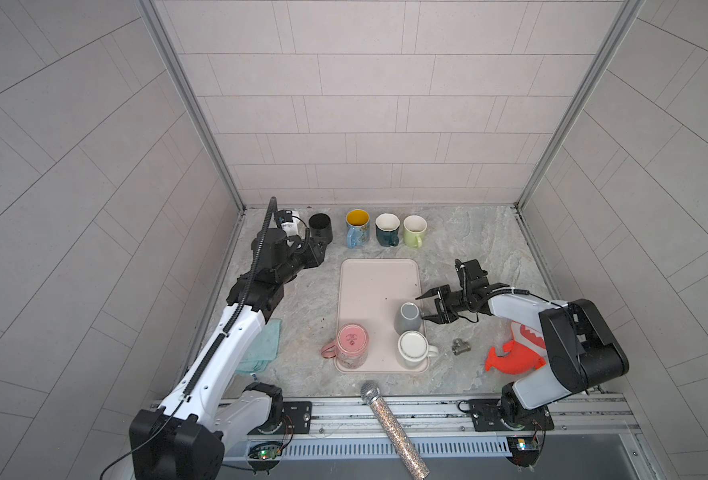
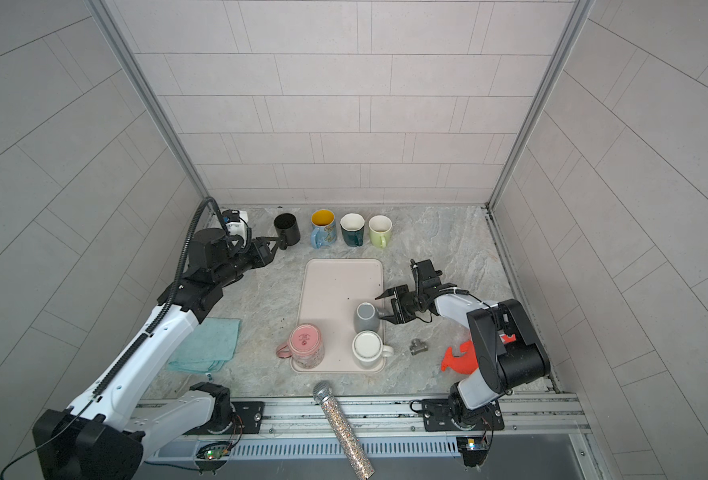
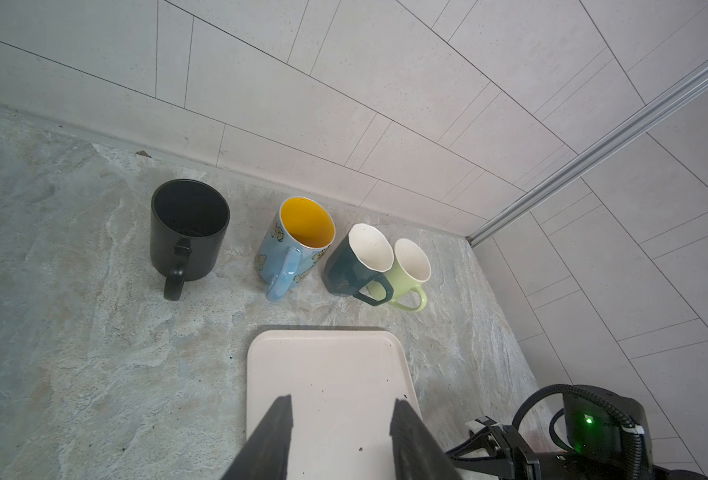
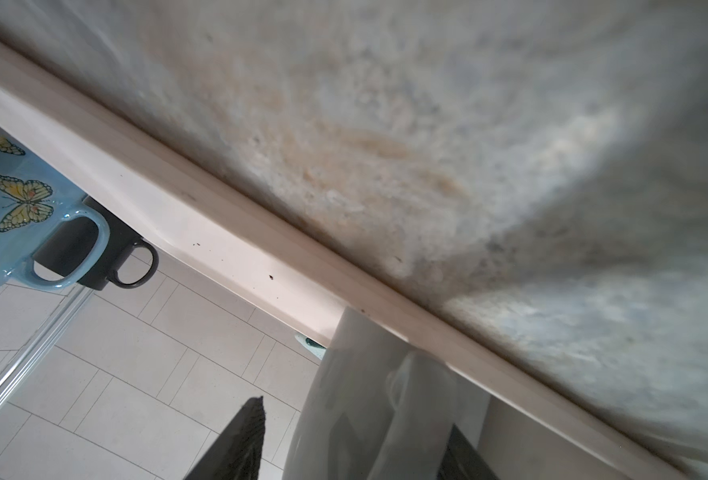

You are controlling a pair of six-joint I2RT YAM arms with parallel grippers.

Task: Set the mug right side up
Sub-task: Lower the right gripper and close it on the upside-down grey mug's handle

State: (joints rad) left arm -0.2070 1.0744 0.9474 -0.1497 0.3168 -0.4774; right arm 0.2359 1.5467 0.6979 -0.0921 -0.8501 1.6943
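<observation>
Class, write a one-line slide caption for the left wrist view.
Open left fingers frame a pink tray, four upright mugs beyond.

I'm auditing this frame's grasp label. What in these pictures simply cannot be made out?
- Contact between the right gripper and the grey mug: the right wrist view is blurred close up, the top views too small.
- Red toy: partly covered by the right arm in both top views.
- Marking on the pink mug, on its base: too small to read.
</observation>
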